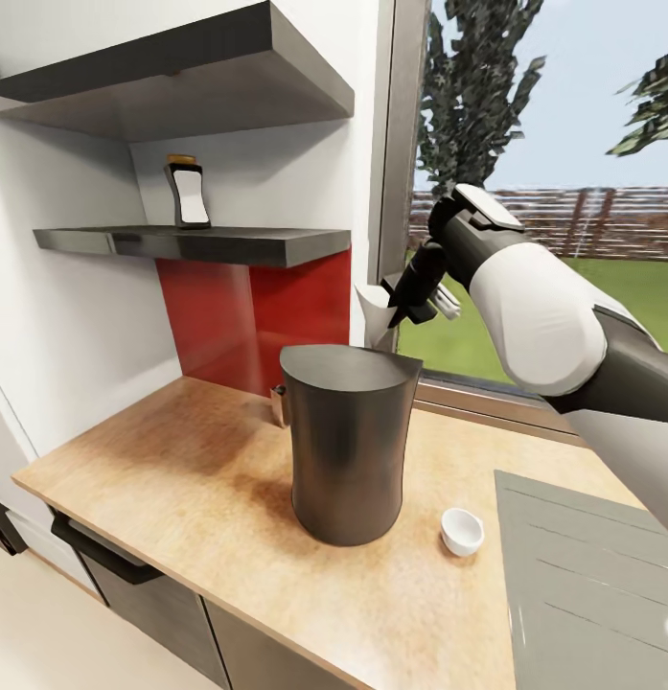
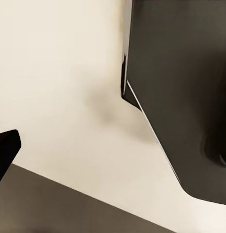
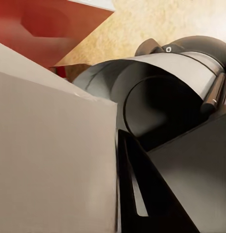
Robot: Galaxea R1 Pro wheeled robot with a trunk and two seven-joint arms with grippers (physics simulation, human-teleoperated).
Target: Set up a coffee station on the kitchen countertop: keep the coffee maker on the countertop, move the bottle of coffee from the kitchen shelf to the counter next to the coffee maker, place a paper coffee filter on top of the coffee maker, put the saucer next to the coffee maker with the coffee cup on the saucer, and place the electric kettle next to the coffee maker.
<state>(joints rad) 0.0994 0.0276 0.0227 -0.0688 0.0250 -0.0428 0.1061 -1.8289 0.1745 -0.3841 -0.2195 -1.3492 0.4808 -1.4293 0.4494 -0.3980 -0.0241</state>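
Paper filter carried above the coffee maker

The right gripper [image 1: 403,299] grasps the paper coffee filter [image 1: 374,316], light and easily crushed, at its 3 o'clock edge, above the coffee maker [image 1: 349,446].

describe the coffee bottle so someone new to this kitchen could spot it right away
Start at the wooden countertop and look up the white wall to the lower of the two dark shelves. The bottle of coffee stands upright there, alone, above the red backsplash. It is dark with a white label and an orange-brown cap.
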